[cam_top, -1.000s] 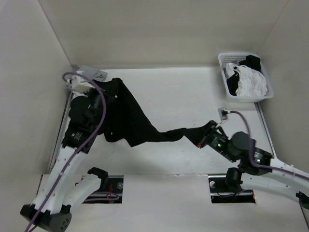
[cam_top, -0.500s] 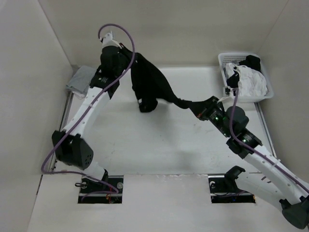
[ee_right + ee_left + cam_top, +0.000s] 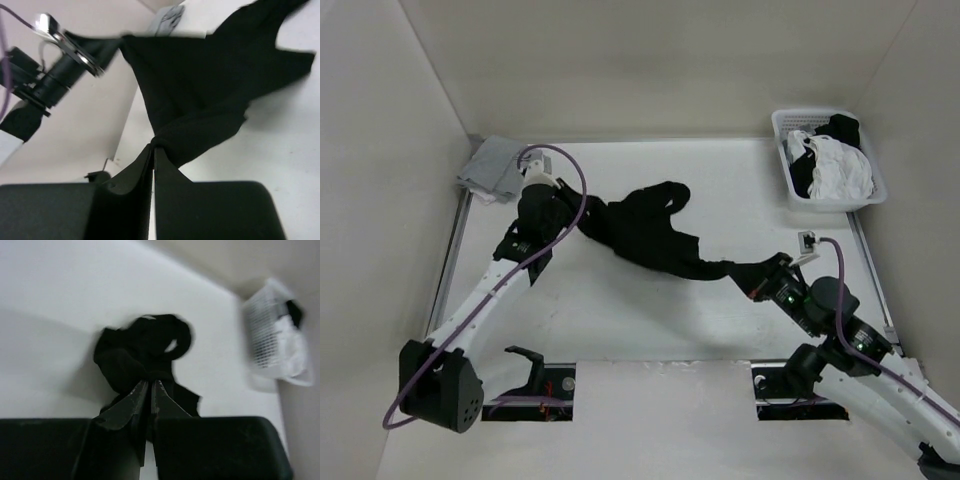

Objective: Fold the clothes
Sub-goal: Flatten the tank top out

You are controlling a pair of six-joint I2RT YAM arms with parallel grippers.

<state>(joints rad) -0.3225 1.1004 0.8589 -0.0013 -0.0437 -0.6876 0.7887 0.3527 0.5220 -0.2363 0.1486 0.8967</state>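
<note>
Overhead, white tabletop shows on every side of the black T-shirt, strung bunched mid-table between the arms. The left arm stretches forward and the right arm angles inward — left gripper and right gripper each pinch tight on one end, with the laundry basket well apart.

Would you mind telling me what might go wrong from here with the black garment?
The left gripper and right gripper each pinch only a small bit of the black garment, which might slip free. The fabric is bunched and twisted between them, so it may land creased rather than flat.
</note>
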